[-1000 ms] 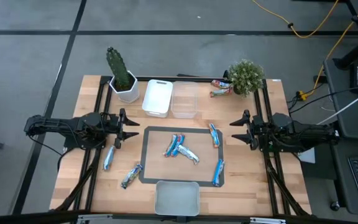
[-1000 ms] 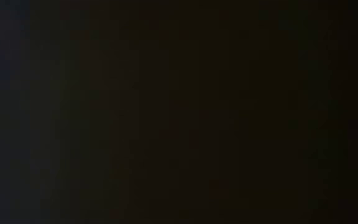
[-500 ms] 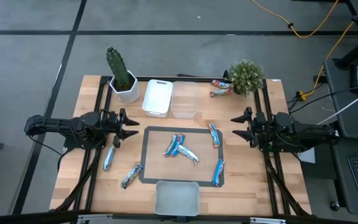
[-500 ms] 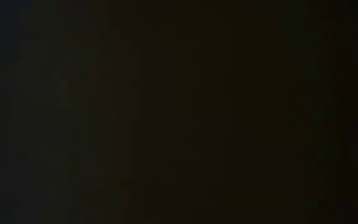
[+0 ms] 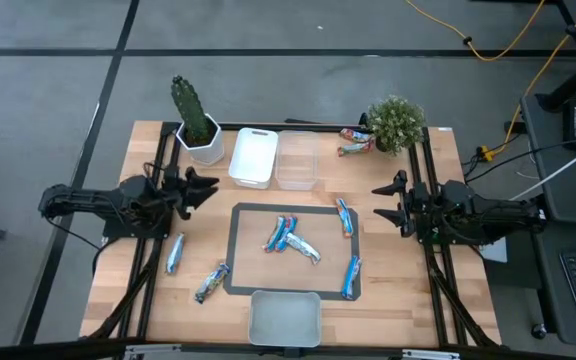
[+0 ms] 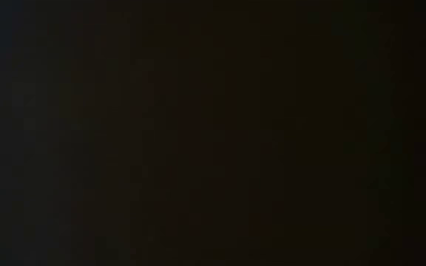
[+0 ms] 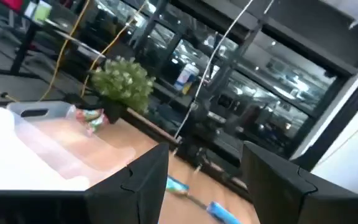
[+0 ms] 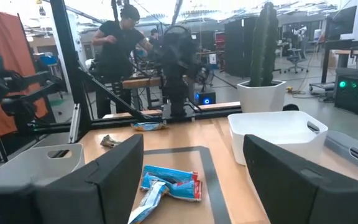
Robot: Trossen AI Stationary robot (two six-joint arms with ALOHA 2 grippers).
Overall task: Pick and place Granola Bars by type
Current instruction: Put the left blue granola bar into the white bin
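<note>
While the right hand waits and the left hand moves, both with fingers apart, left hand and right hand flank the unsorted Granola Bars on the worktop.

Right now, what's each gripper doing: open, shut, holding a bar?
Left gripper: open, holding nothing, at the table's left side near the cactus pot.
Right gripper: open, holding nothing, at the table's right side.

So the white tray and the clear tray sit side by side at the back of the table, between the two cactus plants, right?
Not quite. Only one is a cactus; the other is a leafy green bush. The high view shows the white tray and clear tray side by side between them.
</note>
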